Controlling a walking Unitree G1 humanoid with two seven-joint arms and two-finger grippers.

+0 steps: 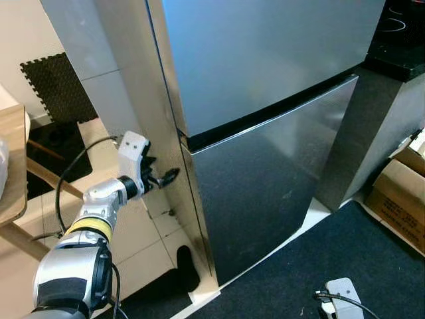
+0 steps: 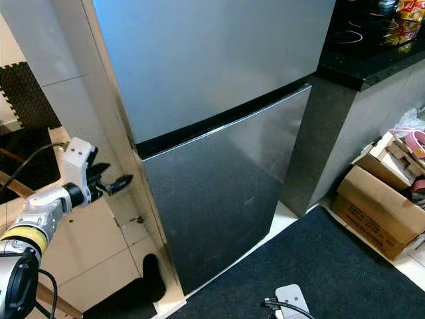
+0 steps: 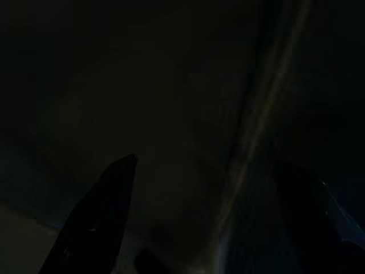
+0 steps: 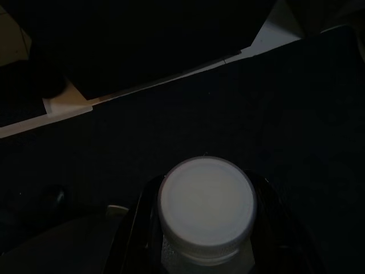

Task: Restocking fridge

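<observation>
I'm at the door-opening step: my left gripper (image 1: 165, 178), fingers spread, sits at the closed fridge (image 1: 265, 166) door's left edge mid-frame, needing to hook it, while my right gripper (image 4: 199, 228) low down pinches a white-capped bottle (image 4: 205, 205).

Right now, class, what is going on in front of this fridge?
A humanoid robot stands facing a closed two-door fridge. Its left claw is raised to the fridge's left edge, near the seam between the upper and lower doors, fingers apart, seemingly about to pull a door open. The right claw hangs low over the dark rug, shut on a white-capped bottle. Nothing is in the fridge yet; both doors are shut.
</observation>
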